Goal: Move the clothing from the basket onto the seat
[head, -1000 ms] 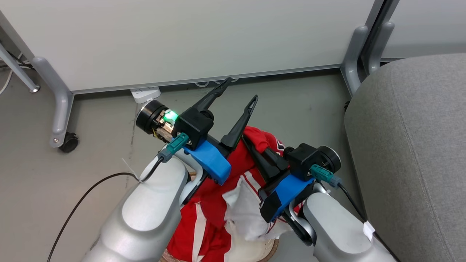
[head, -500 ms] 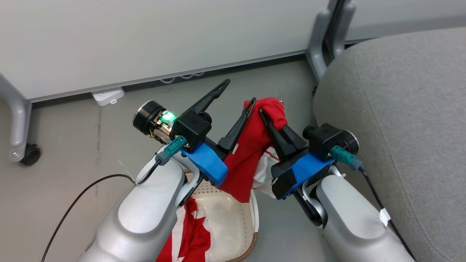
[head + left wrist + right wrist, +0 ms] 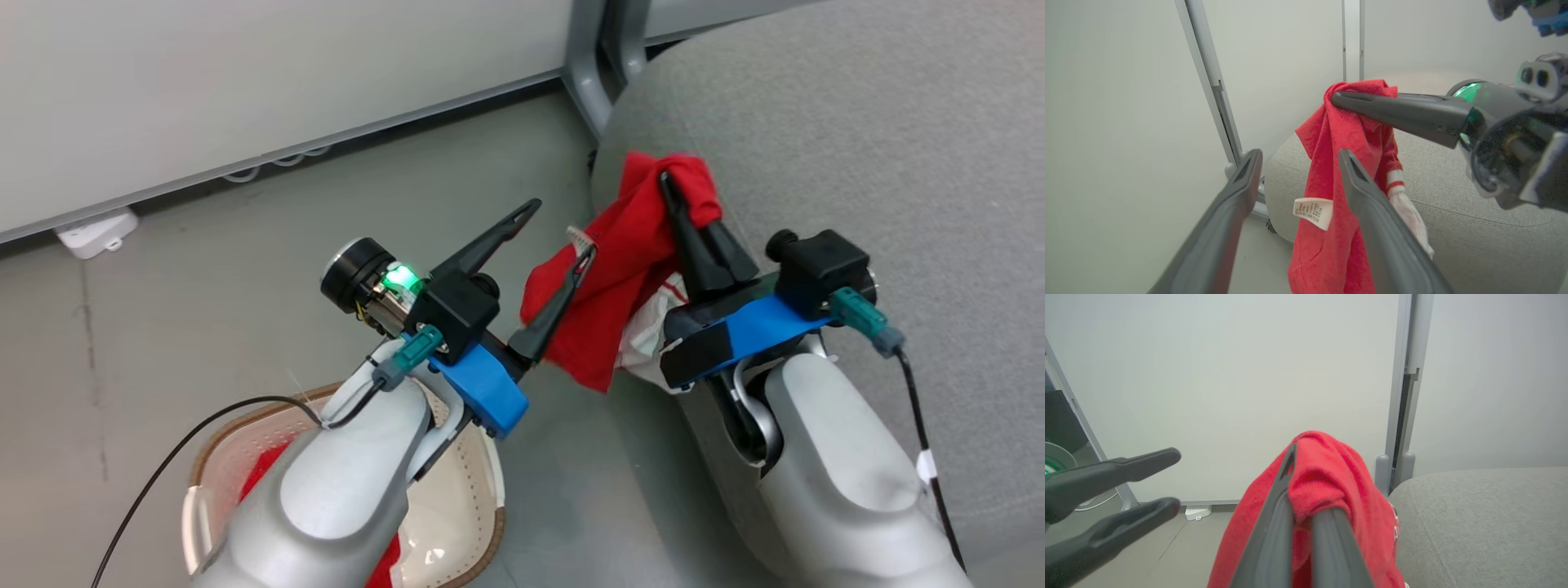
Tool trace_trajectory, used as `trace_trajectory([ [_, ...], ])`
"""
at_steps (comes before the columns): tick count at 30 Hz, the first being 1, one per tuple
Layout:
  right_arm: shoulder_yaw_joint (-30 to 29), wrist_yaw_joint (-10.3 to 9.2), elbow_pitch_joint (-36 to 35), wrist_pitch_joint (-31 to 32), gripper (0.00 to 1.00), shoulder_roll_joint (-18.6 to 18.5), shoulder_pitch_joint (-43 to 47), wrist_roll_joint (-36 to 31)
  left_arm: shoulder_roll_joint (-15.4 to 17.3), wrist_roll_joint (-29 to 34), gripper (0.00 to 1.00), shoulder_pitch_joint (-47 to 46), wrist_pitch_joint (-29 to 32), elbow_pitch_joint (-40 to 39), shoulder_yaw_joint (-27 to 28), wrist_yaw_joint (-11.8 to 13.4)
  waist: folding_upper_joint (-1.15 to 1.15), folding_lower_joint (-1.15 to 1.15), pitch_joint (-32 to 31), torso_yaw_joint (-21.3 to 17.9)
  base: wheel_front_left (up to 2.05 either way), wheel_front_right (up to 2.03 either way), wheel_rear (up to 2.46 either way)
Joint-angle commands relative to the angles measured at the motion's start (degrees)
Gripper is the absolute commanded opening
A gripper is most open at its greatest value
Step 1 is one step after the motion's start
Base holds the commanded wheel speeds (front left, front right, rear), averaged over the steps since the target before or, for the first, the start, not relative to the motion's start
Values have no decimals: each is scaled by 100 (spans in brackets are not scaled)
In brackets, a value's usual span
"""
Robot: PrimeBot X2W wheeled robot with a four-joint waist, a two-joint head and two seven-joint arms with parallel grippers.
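Observation:
My right gripper (image 3: pixel 668 181) is shut on a bunched red garment (image 3: pixel 616 286), which hangs over the left edge of the grey seat (image 3: pixel 857 122); a white part of it (image 3: pixel 649 327) shows below. In the right wrist view the cloth (image 3: pixel 1327 473) drapes over my shut fingers (image 3: pixel 1284 486). My left gripper (image 3: pixel 559 233) is open just left of the hanging cloth, its right finger against the fabric and a white label (image 3: pixel 1312 210) showing between its fingers. The basket (image 3: pixel 488 531) stands on the floor at lower left, with more red clothing (image 3: pixel 257 482) in it, partly hidden by my left forearm.
A pale partition wall runs along the back, with a grey leg (image 3: pixel 584 82) close to the seat's corner. A white power strip (image 3: pixel 94 233) lies on the floor by the wall. A black cable (image 3: pixel 180 441) trails from my left arm.
The head camera has swung right, toward the seat. My right gripper has lifted the red garment out of the basket and carried it to the seat's edge. The left gripper stays open.

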Motion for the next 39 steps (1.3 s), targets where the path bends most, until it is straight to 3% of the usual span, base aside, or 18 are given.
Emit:
trace_trajectory([
  [1,-109,-3,-91,-1,0,2,55,-41,30,15,100,62,-18,-17,-66,-8,0,0,110,-207,0,0,0],
  [21,-1484,-4,-795,-1,0,4,591,-183,171,-143,100,-115,-18,57,-785,-4,0,0,618,-1020,0,0,0],
  [31,-1561,-4,-852,-1,0,3,659,-160,181,-208,100,-159,-18,32,-869,-4,0,0,675,-1034,0,0,0],
  [39,-1948,-4,-1245,-2,0,0,95,-457,270,-175,100,-314,-9,-96,-801,26,0,0,986,-884,0,0,0],
])
